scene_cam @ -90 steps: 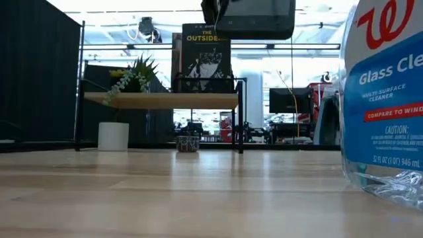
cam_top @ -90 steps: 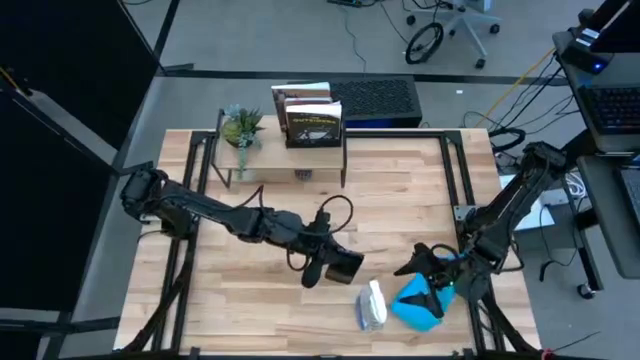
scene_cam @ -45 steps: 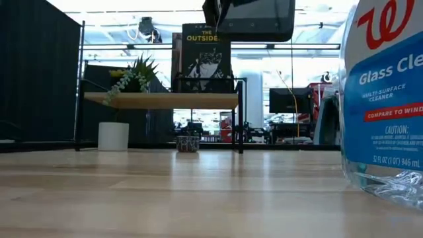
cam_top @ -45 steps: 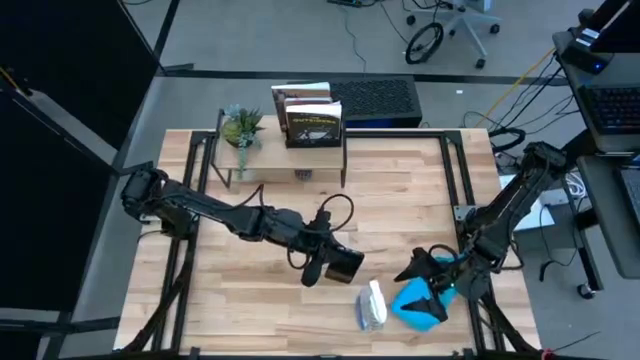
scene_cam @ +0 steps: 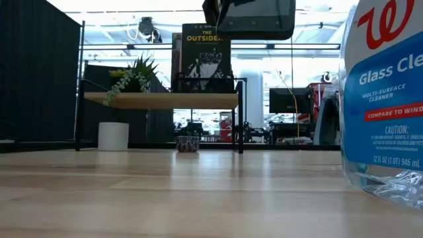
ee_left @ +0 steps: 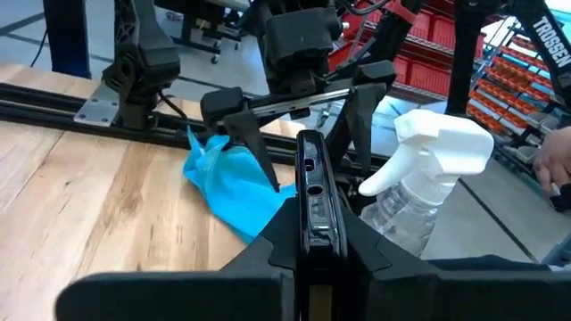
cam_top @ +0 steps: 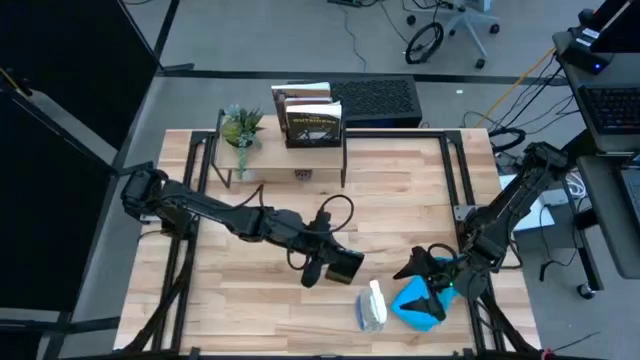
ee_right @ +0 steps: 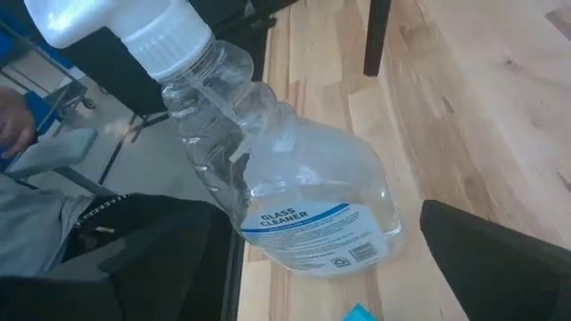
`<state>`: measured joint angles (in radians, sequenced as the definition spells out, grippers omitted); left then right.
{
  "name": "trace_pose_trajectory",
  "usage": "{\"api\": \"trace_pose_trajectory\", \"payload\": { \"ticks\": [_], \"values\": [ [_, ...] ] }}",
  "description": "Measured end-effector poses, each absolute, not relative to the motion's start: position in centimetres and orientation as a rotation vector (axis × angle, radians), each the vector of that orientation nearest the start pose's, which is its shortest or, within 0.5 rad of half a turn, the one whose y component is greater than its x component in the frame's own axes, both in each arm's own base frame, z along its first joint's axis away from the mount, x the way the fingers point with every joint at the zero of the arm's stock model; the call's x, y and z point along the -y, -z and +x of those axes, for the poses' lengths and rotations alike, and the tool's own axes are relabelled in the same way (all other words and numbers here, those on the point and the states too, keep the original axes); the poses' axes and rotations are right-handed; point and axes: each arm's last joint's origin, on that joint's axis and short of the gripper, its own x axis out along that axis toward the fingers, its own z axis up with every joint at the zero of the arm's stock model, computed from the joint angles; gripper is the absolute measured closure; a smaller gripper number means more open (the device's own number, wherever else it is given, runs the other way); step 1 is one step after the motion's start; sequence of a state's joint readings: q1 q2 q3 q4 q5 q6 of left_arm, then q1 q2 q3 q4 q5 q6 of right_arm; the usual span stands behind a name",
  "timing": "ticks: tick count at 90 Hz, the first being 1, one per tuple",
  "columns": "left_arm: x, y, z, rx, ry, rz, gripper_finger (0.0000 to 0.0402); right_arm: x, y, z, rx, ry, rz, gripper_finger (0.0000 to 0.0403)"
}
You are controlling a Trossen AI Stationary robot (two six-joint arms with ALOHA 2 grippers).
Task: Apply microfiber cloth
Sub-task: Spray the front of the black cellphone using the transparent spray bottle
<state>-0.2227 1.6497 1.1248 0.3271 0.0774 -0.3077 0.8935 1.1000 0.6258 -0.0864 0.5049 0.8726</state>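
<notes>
The turquoise microfiber cloth (cam_top: 420, 303) lies bunched on the table near the front right; it also shows in the left wrist view (ee_left: 230, 178). My right gripper (cam_top: 418, 267) stands open just above its far edge, one finger (ee_left: 243, 134) reaching down at the cloth. Whether it touches the cloth I cannot tell. At mid-table my left gripper (cam_top: 328, 264) is shut on a black phone (cam_top: 346, 265), held high over the wood (scene_cam: 254, 16). My left gripper pinches the phone's two flat faces between its fingers at the end nearest the wrist (ee_left: 312, 254). The phone stands on edge, its thin side (ee_left: 311, 192) up, and juts forward from the fingers. It is lifted clear of the table.
A clear glass-cleaner spray bottle (cam_top: 372, 305) stands upright just left of the cloth, close to both grippers (ee_left: 419, 183). A small shelf (cam_top: 285, 150) with a plant and a book stands at the far edge. A person's hand (ee_left: 555, 165) shows beyond the table's front edge.
</notes>
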Motion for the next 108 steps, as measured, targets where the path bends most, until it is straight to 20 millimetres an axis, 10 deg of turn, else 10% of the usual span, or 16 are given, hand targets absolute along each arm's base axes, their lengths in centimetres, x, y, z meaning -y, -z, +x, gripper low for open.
{"api": "trace_pose_trajectory", "payload": {
  "ticks": [49, 83, 108],
  "values": [
    [8.5, -27.7, 36.8, -0.242, 0.26, -0.289, 0.0388, -16.2, -23.2, 15.7, -0.528, -0.107, 0.55, 0.0013],
    [8.5, -27.7, 36.8, -0.239, 0.235, -0.286, 0.0388, -18.6, -25.5, 14.3, -0.221, -0.177, 0.272, 0.0014],
    [8.4, -27.7, 36.8, -0.235, 0.222, -0.287, 0.0388, -20.1, -23.3, 16.7, -0.17, -0.083, 0.06, 0.0014]
  ]
}}
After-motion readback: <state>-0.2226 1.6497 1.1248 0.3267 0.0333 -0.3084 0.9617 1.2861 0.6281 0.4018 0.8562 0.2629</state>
